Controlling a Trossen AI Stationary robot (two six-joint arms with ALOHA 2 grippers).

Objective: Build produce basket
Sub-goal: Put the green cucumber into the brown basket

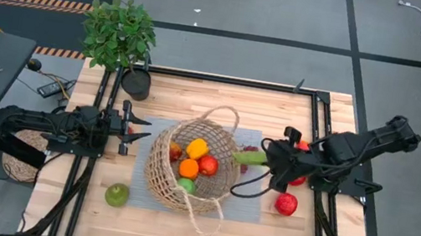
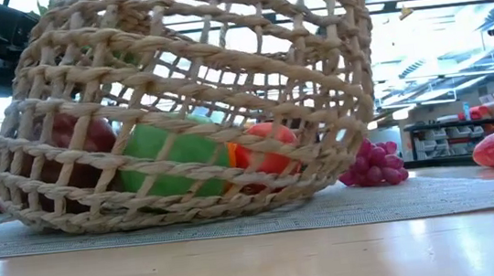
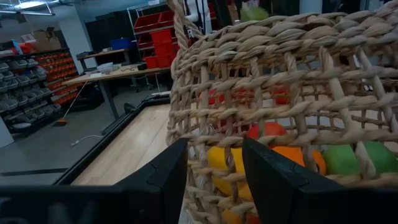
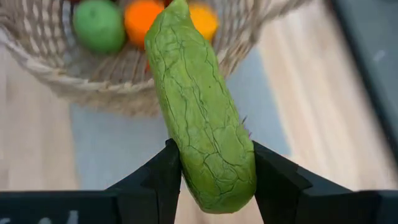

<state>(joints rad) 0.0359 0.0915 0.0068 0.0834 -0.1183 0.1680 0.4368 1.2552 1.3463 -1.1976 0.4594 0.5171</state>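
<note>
Right gripper [image 4: 211,171] carrying a cucumber [image 4: 200,118] toward the basket [image 1: 158,179].
Jaws clamp its end; clear the rim before release. Left gripper [image 3: 214,171], jaws partly open, waits left of it.

Both arms were matte black, built of chunky jointed segments. A black cable looped beside the right pincer [image 1: 265,160]. The left pincer [image 1: 134,129] ended in flat, angular black fingers [image 3: 163,180].
</note>
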